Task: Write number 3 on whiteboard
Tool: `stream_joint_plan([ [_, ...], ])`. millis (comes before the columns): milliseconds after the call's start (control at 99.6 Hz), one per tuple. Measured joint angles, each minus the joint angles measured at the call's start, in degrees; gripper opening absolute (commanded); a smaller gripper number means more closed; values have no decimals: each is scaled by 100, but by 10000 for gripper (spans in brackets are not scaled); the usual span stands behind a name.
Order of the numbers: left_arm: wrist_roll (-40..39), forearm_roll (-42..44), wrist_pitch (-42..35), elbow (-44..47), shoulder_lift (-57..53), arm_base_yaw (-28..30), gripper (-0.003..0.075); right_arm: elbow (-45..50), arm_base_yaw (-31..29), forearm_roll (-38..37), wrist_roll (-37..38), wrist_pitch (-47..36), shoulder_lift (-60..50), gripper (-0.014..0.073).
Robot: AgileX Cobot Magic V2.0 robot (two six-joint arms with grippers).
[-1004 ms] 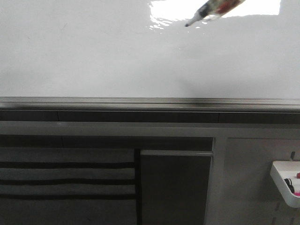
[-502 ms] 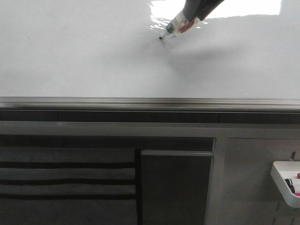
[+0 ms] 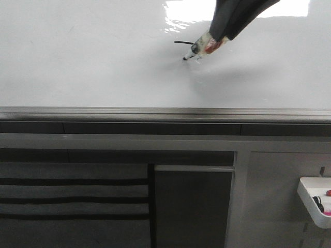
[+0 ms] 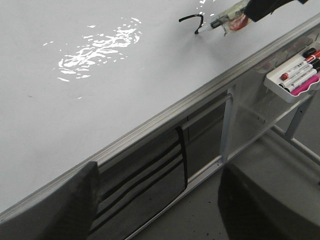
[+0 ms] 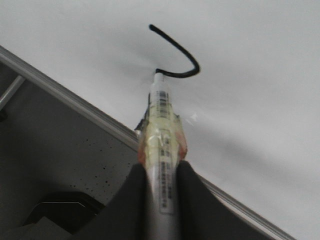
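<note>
The whiteboard point(image 3: 77, 62) is glossy white with a bright light reflection at its top. My right gripper point(image 3: 232, 20) is shut on a clear-barrelled marker point(image 3: 202, 45), whose tip touches the board. Of the number 3, only a short hooked black stroke point(image 3: 182, 42) shows, and the tip sits at its lower end. In the right wrist view the marker point(image 5: 162, 135) sticks out between the gripper's point(image 5: 161, 170) dark fingers towards the stroke point(image 5: 185, 52). The left wrist view shows the stroke point(image 4: 192, 17) and marker point(image 4: 222, 21) far off. My left gripper point(image 4: 160, 195) is open and empty, away from the board.
A grey metal rim point(image 3: 165, 112) runs along the board's lower edge. A small white tray point(image 3: 315, 201) with several markers hangs below at the right; it also shows in the left wrist view point(image 4: 292, 75). A dark striped panel point(image 3: 72, 201) sits under the board.
The marker came down from above the board onto it, then swept right and down. A hooked black stroke now stands where the board was blank.
</note>
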Motion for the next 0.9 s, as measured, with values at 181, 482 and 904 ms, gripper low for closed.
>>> stream_joint_plan([
  [181, 0, 0, 0, 0, 0, 0, 464, -235, -23, 158, 0, 233, 140, -6],
  [482, 0, 0, 0, 0, 0, 0, 464, 175, -117, 153, 34, 559, -80, -6],
  [904, 0, 0, 0, 0, 0, 0, 464, -219, 738, 329, -143, 90, 249, -6],
])
